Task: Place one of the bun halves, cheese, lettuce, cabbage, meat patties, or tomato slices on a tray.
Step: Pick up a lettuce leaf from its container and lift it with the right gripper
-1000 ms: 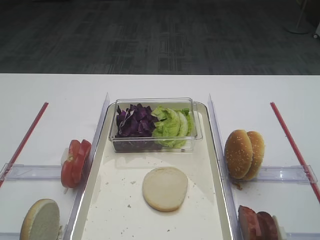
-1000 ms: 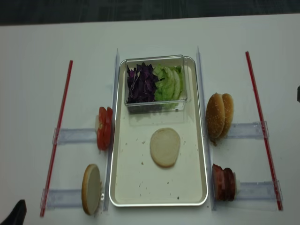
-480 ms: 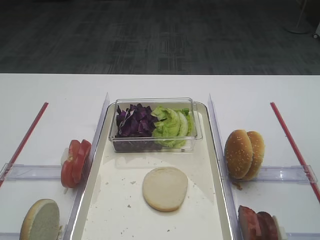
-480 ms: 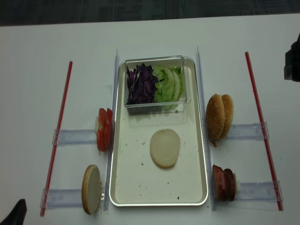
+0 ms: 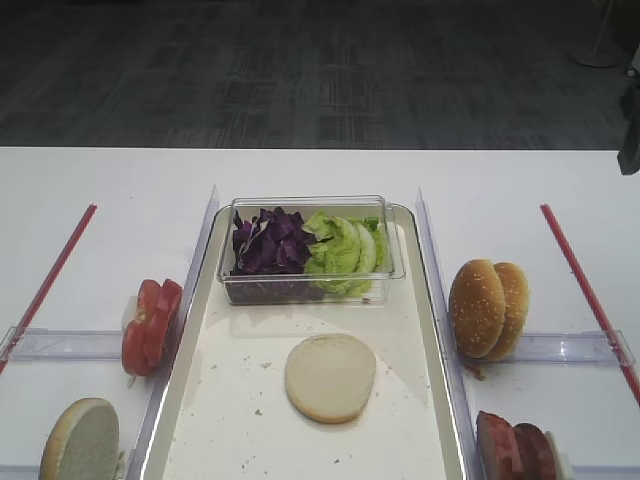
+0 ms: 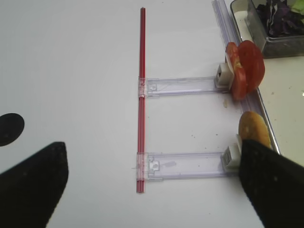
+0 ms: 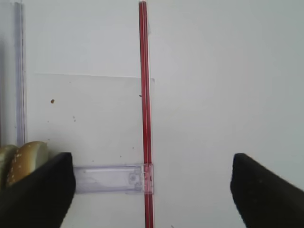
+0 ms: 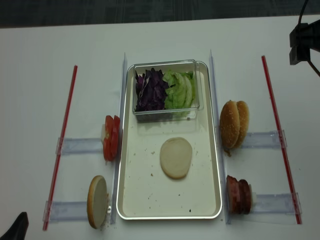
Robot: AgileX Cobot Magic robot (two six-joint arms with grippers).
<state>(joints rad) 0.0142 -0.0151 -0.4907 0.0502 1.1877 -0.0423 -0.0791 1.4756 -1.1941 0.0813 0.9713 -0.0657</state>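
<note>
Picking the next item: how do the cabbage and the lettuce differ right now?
The cabbage is a dark purple shredded heap; the lettuce is light green, in crinkled curved leaves. The cabbage fills the clear box's left half, the lettuce its right half. Both share that box, which sits at the far end of the tray.

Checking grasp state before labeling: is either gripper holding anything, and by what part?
Nothing held. The right gripper is open over bare table; the left gripper is open too, with nothing between its fingers.
</note>
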